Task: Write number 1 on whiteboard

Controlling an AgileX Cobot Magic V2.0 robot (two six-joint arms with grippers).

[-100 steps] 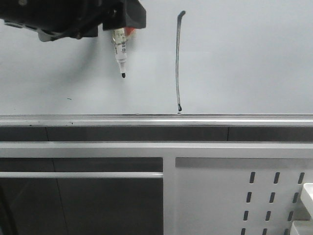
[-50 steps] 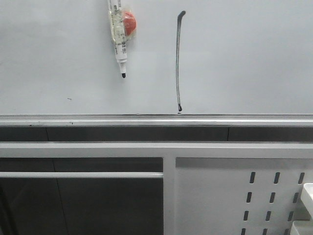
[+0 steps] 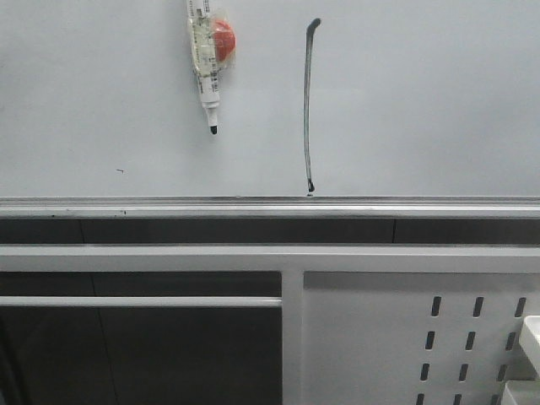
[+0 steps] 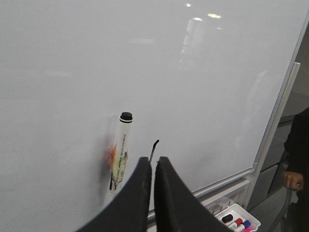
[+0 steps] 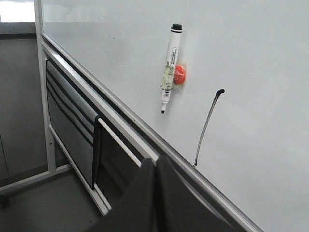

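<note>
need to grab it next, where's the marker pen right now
In the front view, the marker pen hangs tip-down on the whiteboard, upper left, left of the number 1.

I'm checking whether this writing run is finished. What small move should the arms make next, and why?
Probably just ease both arms back to rest. The number 1 already stands complete on the whiteboard, and the marker hangs stuck to the board beside a red magnet, held by neither gripper. The left gripper and right gripper are both shut and empty.
</note>
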